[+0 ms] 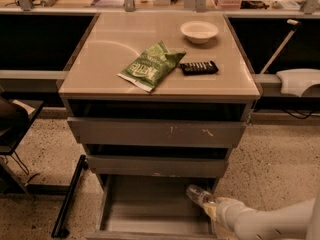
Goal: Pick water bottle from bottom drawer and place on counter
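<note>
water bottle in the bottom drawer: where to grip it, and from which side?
Probably across the water bottle's round body at mid-length, coming from the front right and above. It is held slanted over the right side of the bottom drawer, one end pointing back-left, and the middle drawer overhangs behind it. The gripper is at its near end on that side.

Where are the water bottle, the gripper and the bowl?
water bottle (197,193), camera view, on its clear body.
gripper (210,208), camera view, on its pale tip, at the bottle's lower end over the bottom drawer (150,204).
bowl (199,31), camera view, on its middle.
</note>
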Motion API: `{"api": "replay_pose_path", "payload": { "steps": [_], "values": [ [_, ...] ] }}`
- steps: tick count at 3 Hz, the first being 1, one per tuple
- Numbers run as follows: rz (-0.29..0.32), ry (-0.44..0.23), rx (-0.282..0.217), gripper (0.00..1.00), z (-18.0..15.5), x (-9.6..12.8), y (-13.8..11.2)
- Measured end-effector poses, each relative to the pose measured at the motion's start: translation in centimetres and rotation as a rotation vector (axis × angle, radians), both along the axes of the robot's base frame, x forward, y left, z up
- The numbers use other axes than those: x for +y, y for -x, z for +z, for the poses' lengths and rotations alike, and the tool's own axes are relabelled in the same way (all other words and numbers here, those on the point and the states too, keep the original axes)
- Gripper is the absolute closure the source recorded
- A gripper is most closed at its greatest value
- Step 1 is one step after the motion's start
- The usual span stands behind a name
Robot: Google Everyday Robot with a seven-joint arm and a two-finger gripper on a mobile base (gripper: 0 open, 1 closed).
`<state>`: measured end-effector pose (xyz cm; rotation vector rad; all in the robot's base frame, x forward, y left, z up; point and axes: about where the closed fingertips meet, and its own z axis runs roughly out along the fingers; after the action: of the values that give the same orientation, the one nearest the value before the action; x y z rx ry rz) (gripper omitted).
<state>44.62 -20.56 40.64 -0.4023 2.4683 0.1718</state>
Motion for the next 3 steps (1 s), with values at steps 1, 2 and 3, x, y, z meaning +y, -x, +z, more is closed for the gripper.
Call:
{"api": "replay_pose_path", "payload": {
  "steps": [1, 2, 3],
  "values": [
    [-0.027, 0.085, -0.038, 1.0, 4.9, -1.5, 2.9],
    [0.109, 0.191, -0.119, 1.0, 10.6, 2.4, 6.9],
    [0.109, 0.191, -0.119, 1.0, 10.6, 2.4, 6.9]
  ]
}}
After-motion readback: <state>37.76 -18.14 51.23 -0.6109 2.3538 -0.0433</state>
